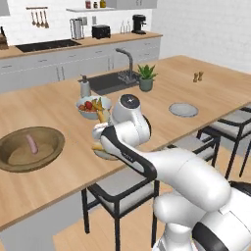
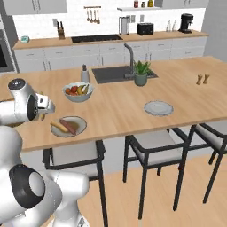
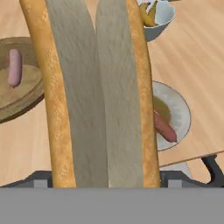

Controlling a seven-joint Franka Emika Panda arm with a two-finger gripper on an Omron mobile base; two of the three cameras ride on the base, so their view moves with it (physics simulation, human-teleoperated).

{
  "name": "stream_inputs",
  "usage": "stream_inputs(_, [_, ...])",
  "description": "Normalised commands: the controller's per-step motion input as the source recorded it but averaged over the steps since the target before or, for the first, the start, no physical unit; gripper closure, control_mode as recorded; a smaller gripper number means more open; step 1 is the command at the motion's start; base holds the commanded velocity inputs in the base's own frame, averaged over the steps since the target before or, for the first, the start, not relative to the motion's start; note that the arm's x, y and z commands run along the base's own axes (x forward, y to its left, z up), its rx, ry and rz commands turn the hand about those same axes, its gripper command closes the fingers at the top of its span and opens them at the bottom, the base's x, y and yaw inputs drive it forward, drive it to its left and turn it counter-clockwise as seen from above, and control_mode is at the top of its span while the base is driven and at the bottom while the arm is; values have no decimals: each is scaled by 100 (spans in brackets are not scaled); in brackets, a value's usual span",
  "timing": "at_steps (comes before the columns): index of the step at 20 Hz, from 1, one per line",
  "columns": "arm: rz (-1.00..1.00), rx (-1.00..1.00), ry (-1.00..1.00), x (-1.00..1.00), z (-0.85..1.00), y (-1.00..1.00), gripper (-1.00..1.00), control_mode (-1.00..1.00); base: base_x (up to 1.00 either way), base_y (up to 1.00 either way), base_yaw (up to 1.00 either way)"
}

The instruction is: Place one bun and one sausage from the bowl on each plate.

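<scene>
A long golden-tan bun (image 3: 98, 96) with pale sides stands lengthwise between the fingers of my gripper (image 3: 105, 175), which is shut on it. The gripper (image 1: 100, 131) (image 2: 46, 106) hangs over the counter's near edge, just left of the near plate (image 2: 79, 128) (image 3: 181, 111). On that plate lies a reddish sausage (image 2: 68, 125) (image 3: 164, 127), with a tan piece beside it that I cannot make out. The brown wooden bowl (image 1: 49, 152) (image 3: 26, 98) sits to the left with one pink sausage (image 1: 32, 143) (image 3: 14, 68) in it. A second plate (image 1: 184, 109) (image 2: 158, 107) lies bare farther right.
A pale fruit bowl (image 1: 93, 107) (image 2: 78, 91) stands behind the near plate. Beyond it are a soap bottle (image 2: 84, 73), the sink (image 2: 111, 73) with its faucet, and a potted plant (image 2: 141, 73). Two small shakers (image 2: 202, 79) stand far right. Dark chairs (image 2: 153, 150) line the counter's front.
</scene>
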Motion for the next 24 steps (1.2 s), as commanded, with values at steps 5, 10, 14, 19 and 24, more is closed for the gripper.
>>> stream_inputs(5, [0, 0, 0, 0, 0, 0, 100, 100, 31, -100, -13])
stream_inputs(10, [0, 0, 0, 0, 0, 0, 100, 100, 59, -100, -1])
stream_inputs(14, [0, 0, 0, 0, 0, 0, 100, 100, 56, -100, 0])
stream_inputs(19, [0, 0, 0, 0, 0, 0, 100, 100, 77, -100, 5])
stream_inputs(24, [0, 0, 0, 0, 0, 0, 100, 100, 98, -34, 28])
